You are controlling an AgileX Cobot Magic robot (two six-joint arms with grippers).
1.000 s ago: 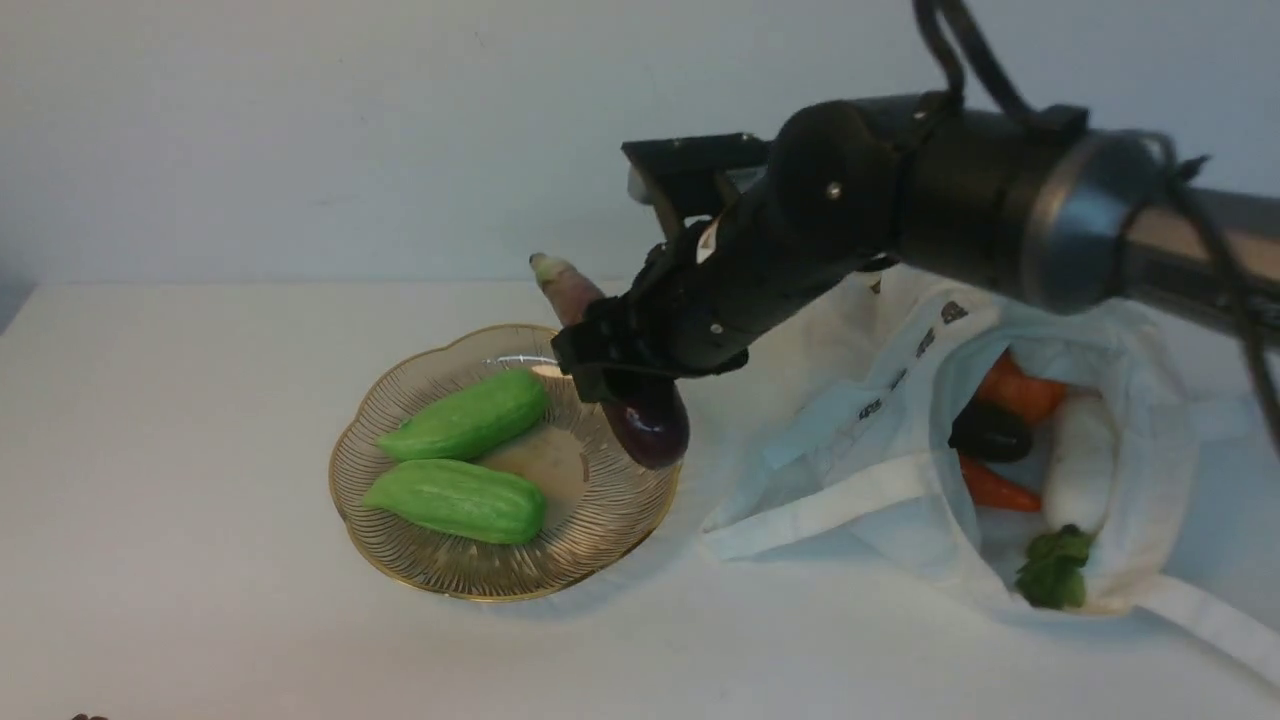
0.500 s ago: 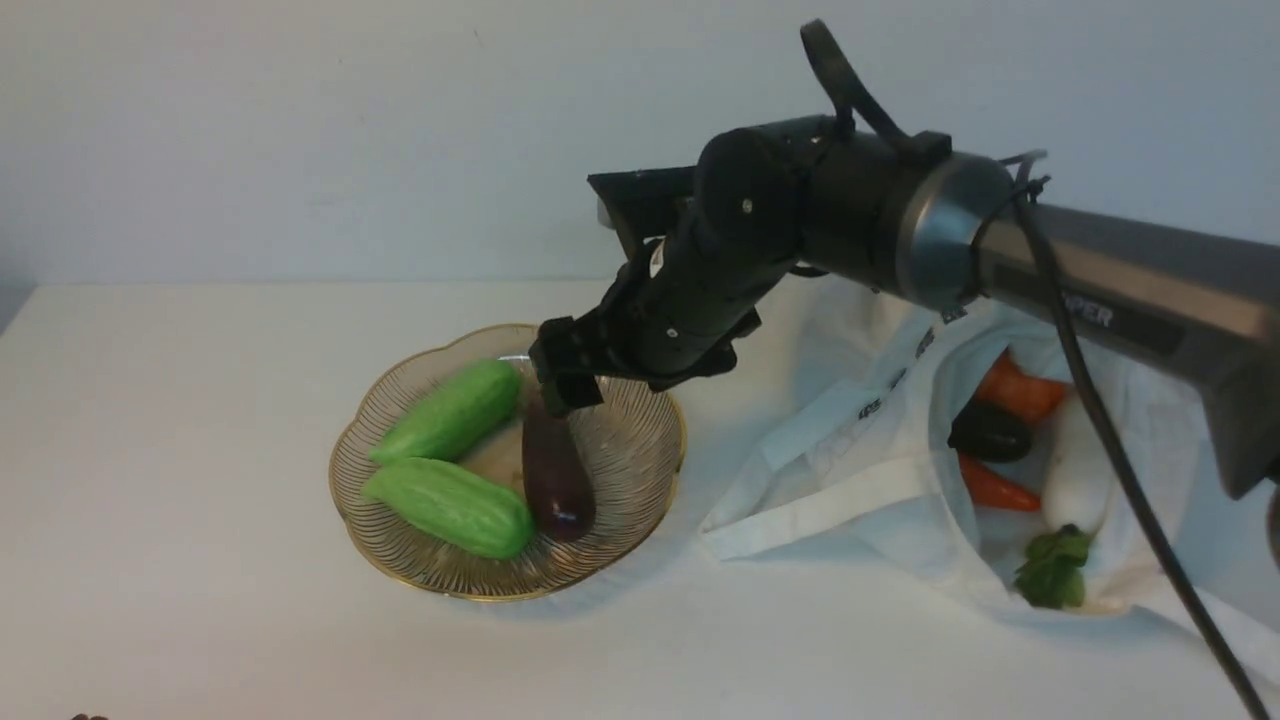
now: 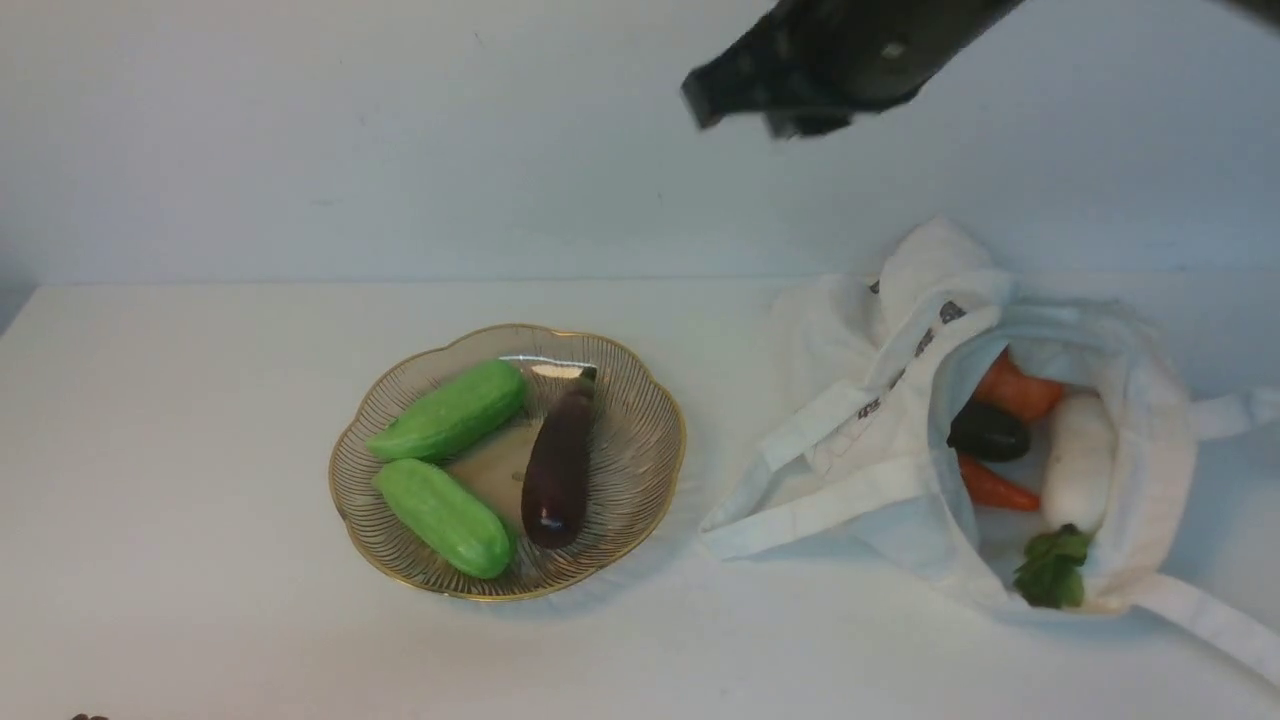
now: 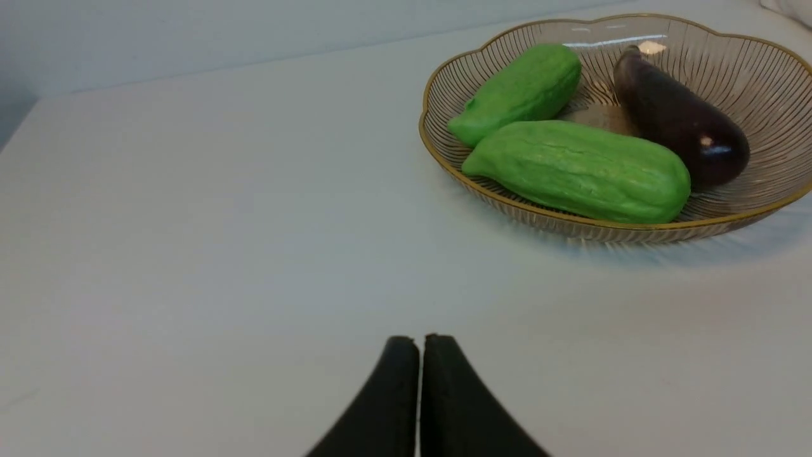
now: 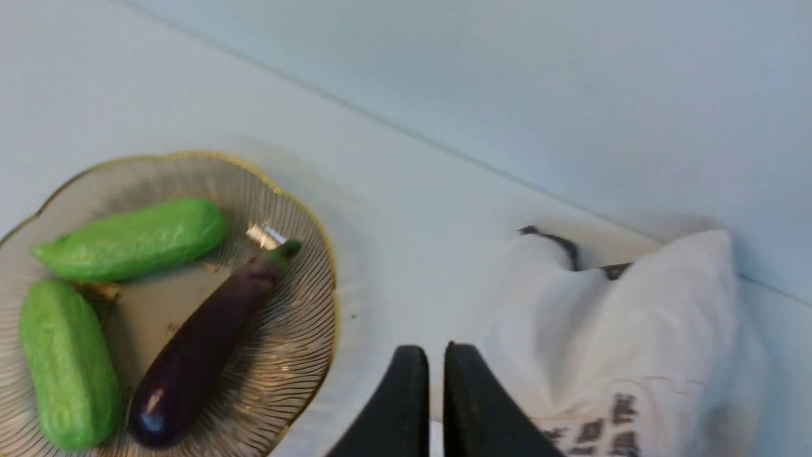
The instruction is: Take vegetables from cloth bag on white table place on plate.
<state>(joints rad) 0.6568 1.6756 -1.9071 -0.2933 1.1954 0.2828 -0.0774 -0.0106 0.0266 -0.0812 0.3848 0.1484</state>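
The plate (image 3: pixel 632 440) stands on the white table (image 3: pixel 200 520) and holds a dark-purple eggplant (image 3: pixel 556 470) beside two green gourds (image 3: pixel 450 410). The cloth bag (image 3: pixel 860 480) lies open to its right with two carrots (image 3: pixel 1020 392), a dark-green vegetable and a white radish (image 3: pixel 1080 460) inside. My right gripper (image 3: pixel 705 100) is high above the table between plate and bag, blurred. In the right wrist view its fingers (image 5: pixel 436 350) are together and empty, over the plate's (image 5: pixel 298 330) edge and the bag (image 5: pixel 647 330). My left gripper (image 4: pixel 420 339) is shut and empty, low over bare table short of the plate (image 4: pixel 748 70).
The bag's long straps (image 3: pixel 1210 620) trail across the table at the front right. A plain wall rises behind the table's far edge. The left gripper does not show in the front view.
My right gripper let go of the eggplant, which now lies in the plate, and rose up and to the right. The green gourds shifted a little.
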